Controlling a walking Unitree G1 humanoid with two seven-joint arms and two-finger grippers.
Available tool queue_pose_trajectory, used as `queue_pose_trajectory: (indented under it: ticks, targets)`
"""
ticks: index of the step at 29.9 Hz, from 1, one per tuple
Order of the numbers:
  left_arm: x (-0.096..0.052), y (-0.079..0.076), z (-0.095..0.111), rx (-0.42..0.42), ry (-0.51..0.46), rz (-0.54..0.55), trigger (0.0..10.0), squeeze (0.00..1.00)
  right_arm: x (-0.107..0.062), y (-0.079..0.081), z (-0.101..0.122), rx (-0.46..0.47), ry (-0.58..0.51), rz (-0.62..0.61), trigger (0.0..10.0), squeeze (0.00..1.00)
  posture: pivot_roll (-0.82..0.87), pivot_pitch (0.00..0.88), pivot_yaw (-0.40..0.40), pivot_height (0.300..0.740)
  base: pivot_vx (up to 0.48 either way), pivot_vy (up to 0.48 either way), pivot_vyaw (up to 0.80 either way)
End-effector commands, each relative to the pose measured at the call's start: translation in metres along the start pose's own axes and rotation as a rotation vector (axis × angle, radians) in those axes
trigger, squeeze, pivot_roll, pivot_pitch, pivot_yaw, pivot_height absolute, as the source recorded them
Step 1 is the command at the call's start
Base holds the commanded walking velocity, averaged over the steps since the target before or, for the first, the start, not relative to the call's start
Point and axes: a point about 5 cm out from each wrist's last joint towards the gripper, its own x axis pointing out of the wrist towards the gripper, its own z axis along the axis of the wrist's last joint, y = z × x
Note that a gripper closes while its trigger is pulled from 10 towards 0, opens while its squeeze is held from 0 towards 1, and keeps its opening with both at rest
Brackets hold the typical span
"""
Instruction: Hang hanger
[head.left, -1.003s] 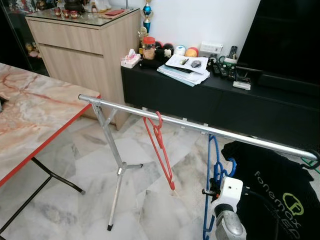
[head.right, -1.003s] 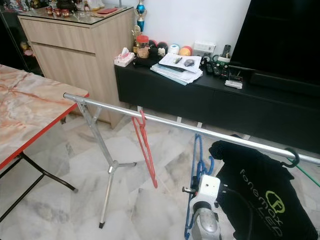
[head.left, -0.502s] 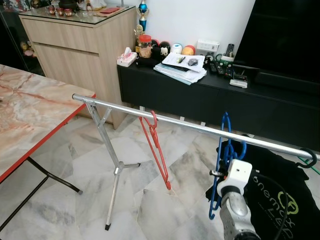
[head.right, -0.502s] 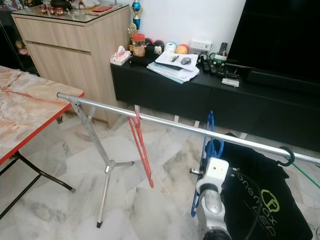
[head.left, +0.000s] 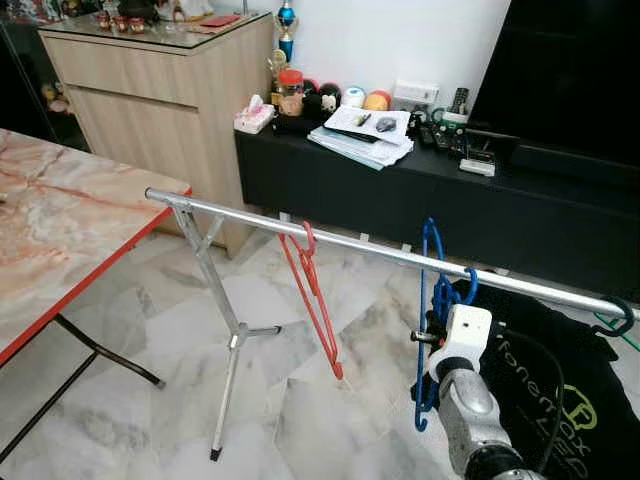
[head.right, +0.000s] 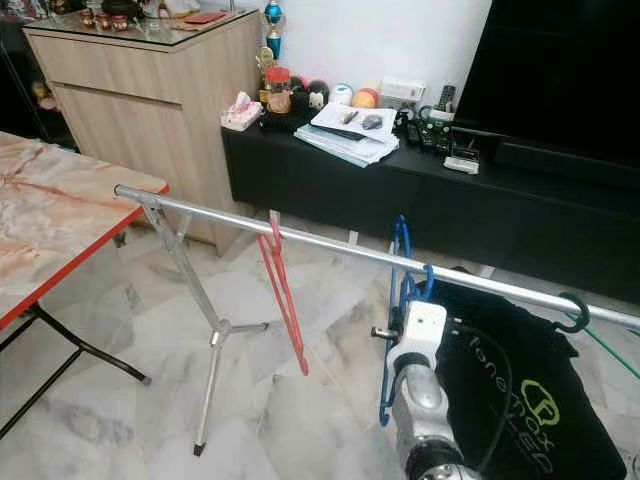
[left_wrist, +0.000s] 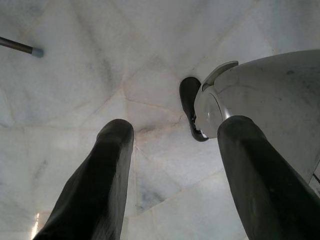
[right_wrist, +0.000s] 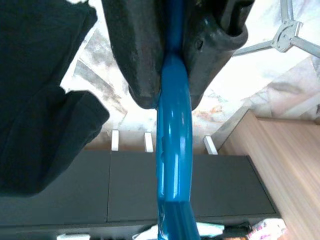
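A silver rail (head.left: 340, 243) runs across the room on a tripod stand. My right gripper (right_wrist: 167, 97) is shut on a blue hanger (head.left: 432, 300), clamping its blue bar (right_wrist: 173, 165) between both fingers. The hanger's hook (head.left: 430, 232) rises across the rail, its top above the bar; I cannot tell whether it rests on it. A red hanger (head.left: 315, 300) hangs on the rail further left. My left gripper (left_wrist: 170, 150) hangs open over the marble floor beside my foot (left_wrist: 192, 107).
A black T-shirt (head.left: 560, 400) hangs at the rail's right end, close to my right arm. A marble table with a red edge (head.left: 70, 240) stands on the left. A wooden cabinet (head.left: 160, 100) and a black console (head.left: 400, 190) stand behind. The stand's leg (head.left: 232, 350) rests on the floor.
My right gripper has lifted the top of the blue hanger from below the rail to above it, then carried it a little left along the bar. The red hanger stays put.
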Motion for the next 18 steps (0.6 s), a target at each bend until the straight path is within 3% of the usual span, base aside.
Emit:
queue_pose_trajectory:
  ticks: [1,18]
  targets:
    - [-0.002,0.0,-0.009,0.011,0.042,-0.003,10.0,0.0,0.004,-0.001,0.005,-0.027,0.02,-0.002,10.0,0.0,-0.03,0.056,-0.008,0.74,0.0,0.0,0.0]
    - [-0.002,-0.001,-0.008,-0.001,0.039,0.001,10.0,0.0,0.014,0.001,0.014,0.01,0.119,-0.04,10.0,0.0,-0.03,0.073,-0.009,0.74,0.0,0.0,0.0]
